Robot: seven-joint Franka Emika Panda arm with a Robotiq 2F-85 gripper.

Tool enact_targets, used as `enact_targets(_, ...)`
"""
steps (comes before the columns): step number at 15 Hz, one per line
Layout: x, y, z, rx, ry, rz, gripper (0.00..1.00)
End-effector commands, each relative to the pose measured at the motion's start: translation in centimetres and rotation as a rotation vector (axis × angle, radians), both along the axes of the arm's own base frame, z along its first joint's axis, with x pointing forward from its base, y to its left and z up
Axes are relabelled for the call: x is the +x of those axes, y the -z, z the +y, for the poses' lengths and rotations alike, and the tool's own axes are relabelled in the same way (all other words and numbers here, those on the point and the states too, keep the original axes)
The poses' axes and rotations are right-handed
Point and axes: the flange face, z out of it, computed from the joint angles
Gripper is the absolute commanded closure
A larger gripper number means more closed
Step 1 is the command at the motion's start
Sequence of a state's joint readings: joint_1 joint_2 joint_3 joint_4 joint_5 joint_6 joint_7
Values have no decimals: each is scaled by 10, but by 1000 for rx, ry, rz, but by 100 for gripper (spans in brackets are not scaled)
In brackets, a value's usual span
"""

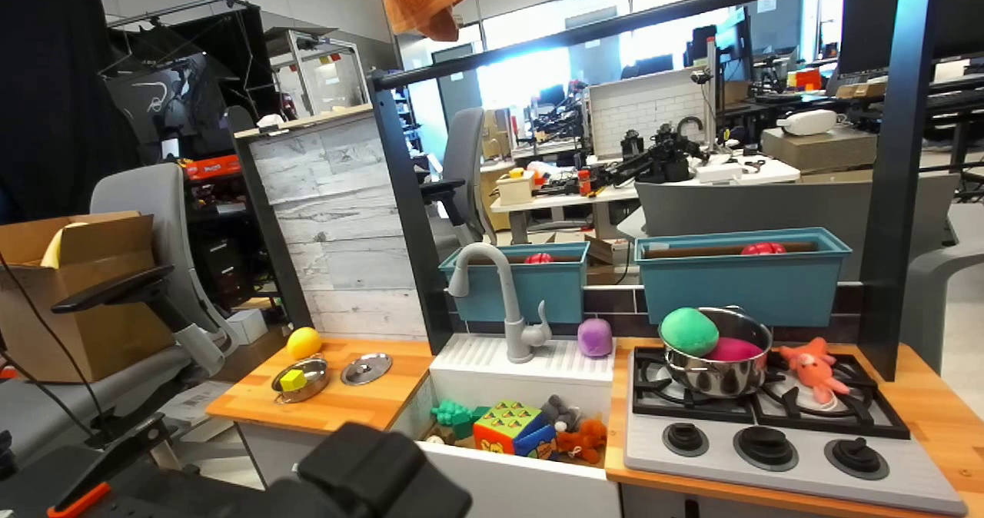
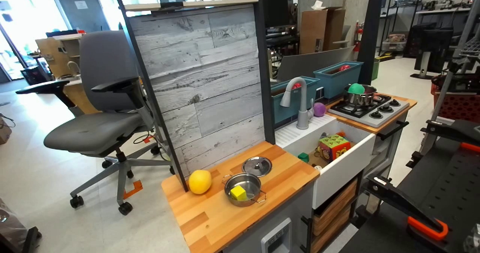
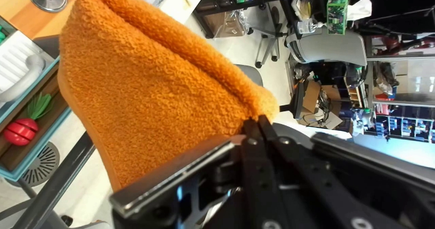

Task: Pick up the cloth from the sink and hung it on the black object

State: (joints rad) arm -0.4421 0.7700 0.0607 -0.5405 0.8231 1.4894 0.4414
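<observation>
Orange terry up in the air, and this looks like the delicate bit: the cloth [image 3: 153, 86] is out of the sink [image 1: 530, 383] and pinched by the gripper [image 3: 256, 120], jaws closed on one end of a long fold, the rest drooping free. Target? The black rail [image 1: 615, 30], I'd say. In an exterior view only the lower part of the cloth shows, at the top edge, appearing above the rail's end by the upright post [image 1: 406, 214]; in the wrist view the rail disappears behind the fabric. No contact that can be made out, and depth is hard to call. So, carry the drape across the rail rather than straight down onto it, until there's enough to fall on both sides. Then lower it gently, let the rail take the weight, and only then release. Let go early, with too little over, and it'll probably slide right off. Watch that post, too: going inward along the rail first should keep a loose corner from snagging, with more rail to land on.
</observation>
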Motion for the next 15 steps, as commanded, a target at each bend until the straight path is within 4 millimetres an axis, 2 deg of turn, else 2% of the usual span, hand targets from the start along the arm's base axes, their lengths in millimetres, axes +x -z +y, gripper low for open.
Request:
enact_targets(1, 11, 18, -1, 32, 25, 26, 99)
enact_targets(5, 23, 47, -5, 56, 46, 63, 99)
enact_targets(7, 26, 48, -6, 67, 50, 39, 99)
enact_targets(9, 28, 40, -8, 87, 60, -16, 99)
enact_targets(12, 29, 14, -7, 147, 82, -137, 99)
enact_targets(15, 32, -3, 3, 215, 94, -202, 99)
